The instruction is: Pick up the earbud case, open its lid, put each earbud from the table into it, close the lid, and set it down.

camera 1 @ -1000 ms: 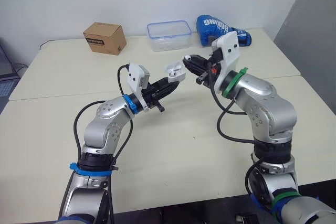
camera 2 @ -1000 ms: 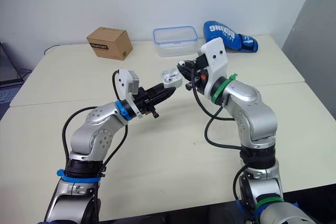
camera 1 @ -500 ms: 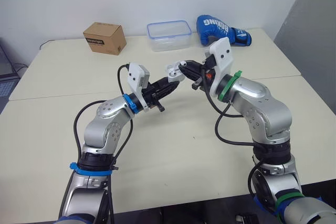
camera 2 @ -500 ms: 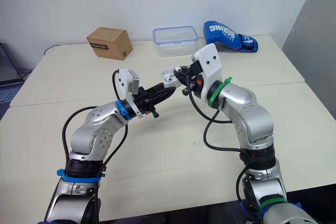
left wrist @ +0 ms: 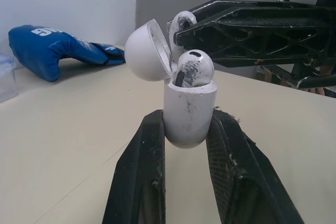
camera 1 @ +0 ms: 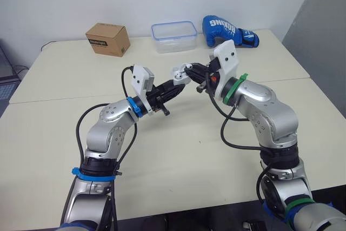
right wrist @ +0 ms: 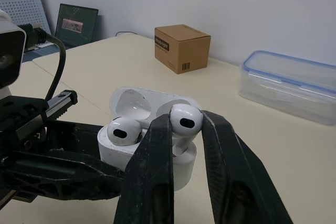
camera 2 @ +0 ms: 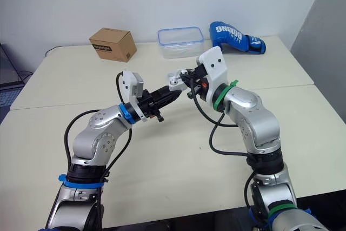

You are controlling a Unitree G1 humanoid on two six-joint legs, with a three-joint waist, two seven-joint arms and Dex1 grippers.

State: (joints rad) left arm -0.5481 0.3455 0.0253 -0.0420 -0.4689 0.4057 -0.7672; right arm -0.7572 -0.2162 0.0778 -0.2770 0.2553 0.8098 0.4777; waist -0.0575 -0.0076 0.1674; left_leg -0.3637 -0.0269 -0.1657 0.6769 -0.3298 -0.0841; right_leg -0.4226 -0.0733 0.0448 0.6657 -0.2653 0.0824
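Over the table's [camera 1: 54, 79] middle, where both arms meet: clamps the earbud case [left wrist: 190, 109] upright in the left gripper [left wrist: 187, 121], one black finger pressed to each side of its lower body. Holds the lid [left wrist: 147, 51] swung open and tipped back. Pinches the held earbud [right wrist: 186, 119] by its white head in the right gripper [right wrist: 185, 129], fingers closed on it, at the case's free socket and just beside the seated earbud [right wrist: 124, 129].

Bends the left arm [camera 1: 113, 117] at the elbow, forearm rising forward and to the right. Folds the right arm [camera 1: 262, 104] sharply, forearm angled back and to the left, bringing the grippers tip to tip above the tabletop.

Gives both earbuds clearly from the wrist views; reduces them to a white speck from the head views. Hides the held earbud's stem behind the right fingers, so cannot tell whether inside the socket or just above it. Covers part of that earbud with a right finger in the left wrist view.

Leaves, well apart along the far edge, a cardboard box [camera 1: 108, 39], a clear plastic container [camera 1: 174, 36] and a blue boxing glove [camera 1: 227, 30].
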